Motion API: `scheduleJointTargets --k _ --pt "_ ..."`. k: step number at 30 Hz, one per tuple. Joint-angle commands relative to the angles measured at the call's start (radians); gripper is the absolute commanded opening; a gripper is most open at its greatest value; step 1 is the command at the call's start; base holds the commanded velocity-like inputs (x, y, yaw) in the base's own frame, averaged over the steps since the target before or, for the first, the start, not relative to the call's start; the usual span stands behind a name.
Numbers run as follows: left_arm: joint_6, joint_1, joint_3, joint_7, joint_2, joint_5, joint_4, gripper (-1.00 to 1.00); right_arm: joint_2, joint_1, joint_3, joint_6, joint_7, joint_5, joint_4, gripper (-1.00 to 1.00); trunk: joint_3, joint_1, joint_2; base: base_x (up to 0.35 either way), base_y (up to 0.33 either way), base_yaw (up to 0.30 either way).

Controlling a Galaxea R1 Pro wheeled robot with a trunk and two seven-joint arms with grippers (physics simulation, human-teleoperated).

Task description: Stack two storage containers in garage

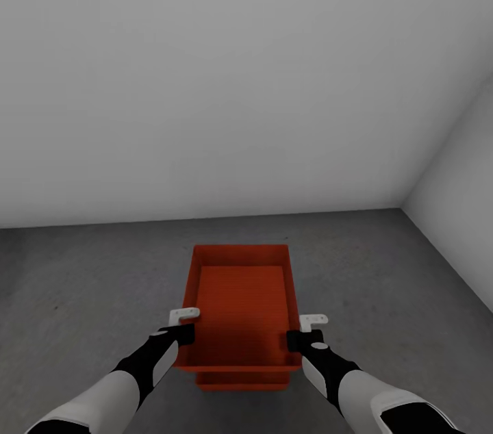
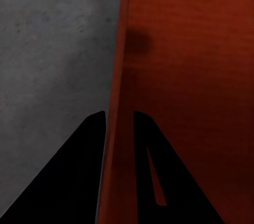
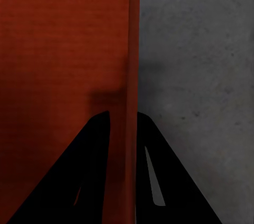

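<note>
Bare white-grey walls (image 1: 226, 78) met in a corner to the right of the upper container, and the dark grey, faintly mottled concrete floor (image 1: 82, 283) of the garage spread beneath. Left of the upper container (image 1: 241, 304), the left arm reached forward, and its left tool (image 1: 183, 324) was clamped on the bin's left wall near the near corner. The left wrist view showed the two dark fingers (image 2: 79, 181) straddling that thin red-orange wall (image 2: 119, 75), one on the outer side over the floor (image 2: 53, 49) and one on the inner side over the bin's bottom.

At the centre, the red-orange open-topped bin sat level with its long axis pointing away from the robot towards the far wall. Directly under its near end, the edge of the lower container (image 1: 241, 380) showed, a second bin of the same colour, square with the first; whether the two touched I could not tell.

Right of the upper container, the right tool (image 1: 306, 330) was likewise closed on the right wall. In the right wrist view its fingers (image 3: 84, 176) gripped the wall (image 3: 132, 49) from both sides, floor (image 3: 201, 75) beyond.
</note>
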Motion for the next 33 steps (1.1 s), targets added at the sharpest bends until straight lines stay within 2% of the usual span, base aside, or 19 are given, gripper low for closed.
scheduleJointTargets --k 1,33 --pt "-0.005 -0.001 0.017 0.097 0.000 -0.014 -0.044 -1.00 0.000 0.000 0.004 -0.006 -0.007 -0.015 0.013 -1.00 -0.004 0.004 -0.008 0.000 0.000 0.000" --pt "-0.005 -0.001 0.017 0.097 0.000 -0.014 -0.044 -1.00 0.001 0.000 0.004 -0.010 -0.008 -0.016 0.013 -1.00 -0.104 0.127 -0.232 0.000 0.000 0.000"
